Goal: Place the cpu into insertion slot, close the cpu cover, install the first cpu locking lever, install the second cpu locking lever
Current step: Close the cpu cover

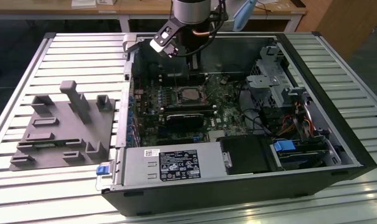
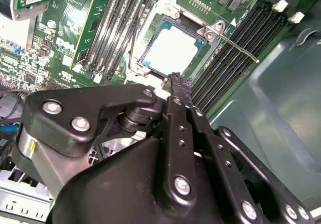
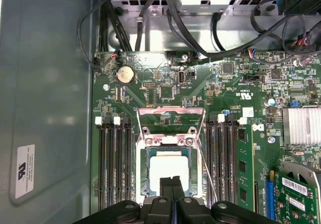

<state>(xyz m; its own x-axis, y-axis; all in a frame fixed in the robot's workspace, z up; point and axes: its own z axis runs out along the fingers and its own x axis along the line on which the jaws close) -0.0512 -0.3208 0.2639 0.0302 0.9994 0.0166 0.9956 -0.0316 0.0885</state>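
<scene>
The cpu (image 3: 169,170) lies flat in the insertion slot (image 3: 144,170), silvery-grey top up; in the second wrist view the cpu (image 2: 170,50) sits just beyond my fingertips. The cpu cover (image 3: 170,112), a thin silvery frame, stands flipped open on the far side of the slot. One thin locking lever (image 2: 235,47) sticks out loose beside the slot. My gripper (image 3: 173,184) hovers above the chip's near edge, shut with nothing between its fingers (image 2: 176,91). In the exterior view the slot (image 1: 187,94) lies below the arm (image 1: 191,11).
Long black memory slots (image 3: 114,163) flank the socket on both sides. A black heatsink block (image 1: 185,119), the power supply (image 1: 175,163), a drive cage (image 1: 275,84) and loose cables (image 3: 170,13) crowd the case. A grey fixture tray (image 1: 63,126) lies on the exterior view's left.
</scene>
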